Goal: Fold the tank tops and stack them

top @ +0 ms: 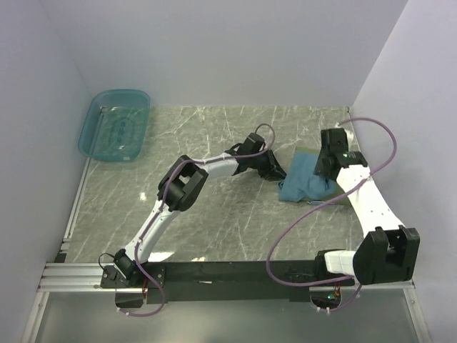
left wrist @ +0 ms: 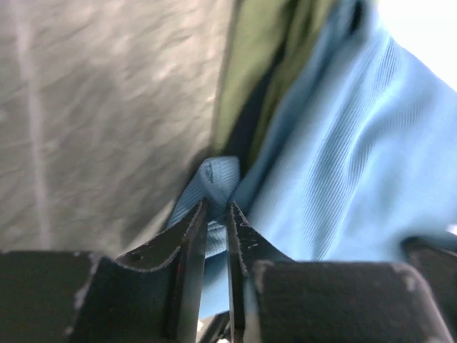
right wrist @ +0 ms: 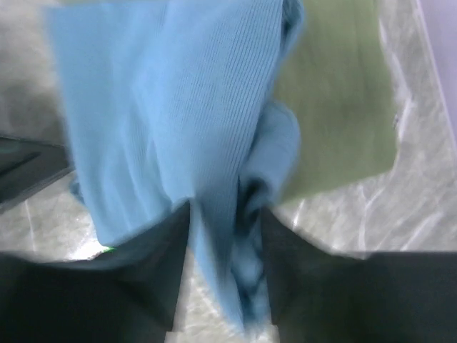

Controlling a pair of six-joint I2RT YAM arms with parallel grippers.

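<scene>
two robot arms meet over a heap of cloth at the far right of a grey marble table (top: 228, 221). the teal-blue tank top (top: 307, 184) lies bunched there, well apart from a translucent teal basin (top: 114, 128) in the far left corner.

the left gripper (top: 277, 171) reaches in from the left. at the wrist, its jaws stand nearly together at (left wrist: 216, 211), pinching a thin fold of the blue ribbed cloth (left wrist: 335, 164).

the right gripper (top: 325, 168) comes down on the heap's far right side. its wrist view is blurred, but the jaws stand apart at (right wrist: 225, 207), with a rumpled strip of the blue top (right wrist: 157, 107) running through the gap.

an olive green tank top (right wrist: 335, 107) lies flat beneath the blue one. from above only a little of it (top: 303, 151) shows, at the far edge and the near right, the blue cloth and the right wrist covering the rest. the left wrist sees it as a green band (left wrist: 250, 71) between marble and blue cloth.

a purple cable (top: 285, 243) loops from the right arm's base across the table just in front of the heap. a metal rail (top: 75, 207) runs along the table's left edge, and white walls close in three sides.
</scene>
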